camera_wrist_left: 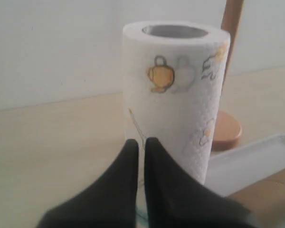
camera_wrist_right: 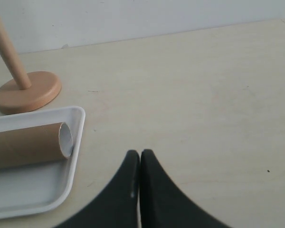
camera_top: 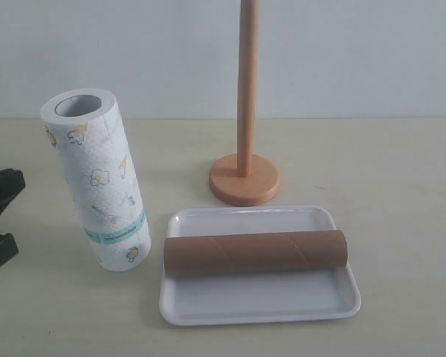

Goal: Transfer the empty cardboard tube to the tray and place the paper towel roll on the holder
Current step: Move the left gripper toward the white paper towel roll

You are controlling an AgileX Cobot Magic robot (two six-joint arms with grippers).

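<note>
1. Left end effector (camera_wrist_left: pixel 140 141): fingers pressed together, clenched on nothing. The tips aim straight at the middle of the paper towel roll.
2. Paper towel roll (camera_wrist_left: pixel 175 95): directly ahead of the left end effector, just beyond its tips; whether they touch the paper cannot be told. The roll stands on end on the worktop (camera_top: pixel 401 171), long axis near vertical, hollow core opening upward. The coming move appears to turn on this relation: the fingers would have to part and take the roll from the side, across its axis.
3. Holder (camera_top: pixel 244 182): beyond the roll from the left end effector, off toward the right arm's side. Its round base sits flat and its pole is upright and bare. Pole and roll run nearly parallel, so the roll probably needs raising over the pole's top and lowering, not turning.
4. Right end effector (camera_wrist_right: pixel 140 153): likewise clenched and empty, above bare worktop.
5. Tray (camera_wrist_right: pixel 33 187): to one side of the right end effector, apart from it.
6. Cardboard tube (camera_top: pixel 255 251): lying on its side in the tray, long axis along the tray's length, one open end turned toward the right end effector. This half of the task looks complete.
7. Nearer arm to the roll: the left; the tray lies between the right end effector and the roll.
8. Count: two end effectors, one roll, one tube, one tray, one holder.
</note>
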